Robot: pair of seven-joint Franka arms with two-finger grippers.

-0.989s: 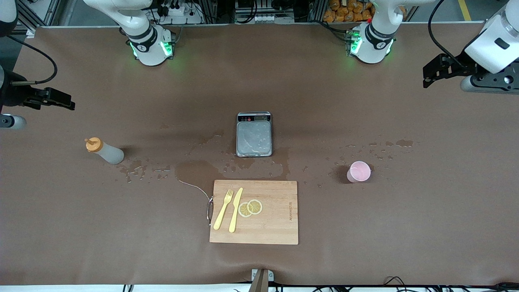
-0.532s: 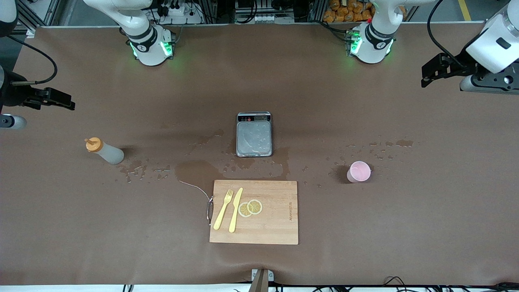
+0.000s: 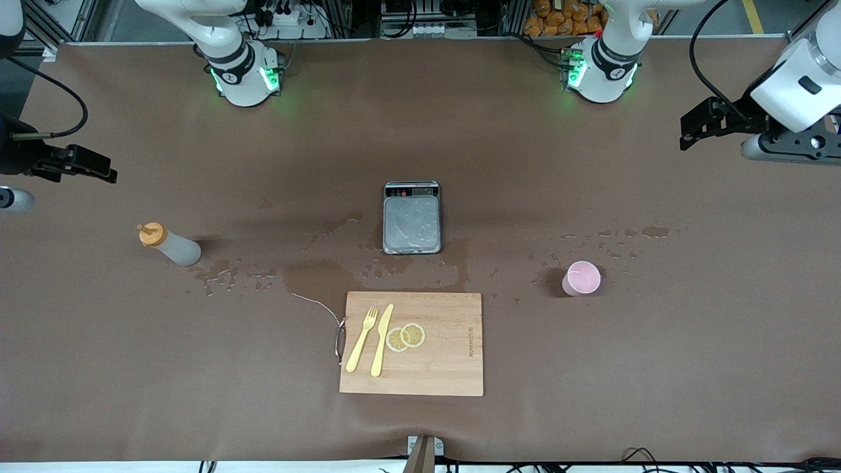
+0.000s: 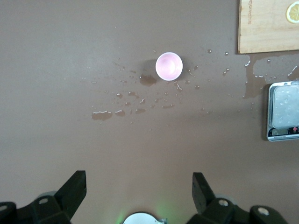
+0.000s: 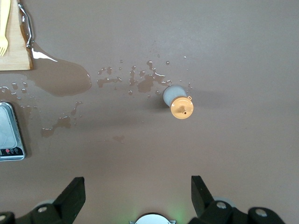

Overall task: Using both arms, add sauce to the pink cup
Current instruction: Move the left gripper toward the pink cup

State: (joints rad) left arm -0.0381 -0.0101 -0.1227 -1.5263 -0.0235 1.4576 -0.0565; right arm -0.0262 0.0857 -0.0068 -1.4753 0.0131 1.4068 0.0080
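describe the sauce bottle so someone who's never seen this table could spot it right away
Start at the wooden cutting board in the middle of the table nearest the front camera, then look toward the right arm's end, past the wet patches. Standing alone there is the sauce bottle, about level with the scale. It is the only translucent whitish-grey thing with an orange nozzle cap.

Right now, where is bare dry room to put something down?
Dry patches: between the wooden cutting board and the small pale-pink cup, and between the steel scale and the bases. Crowded, wet: around the scale, toward the orange-capped squeeze bottle.
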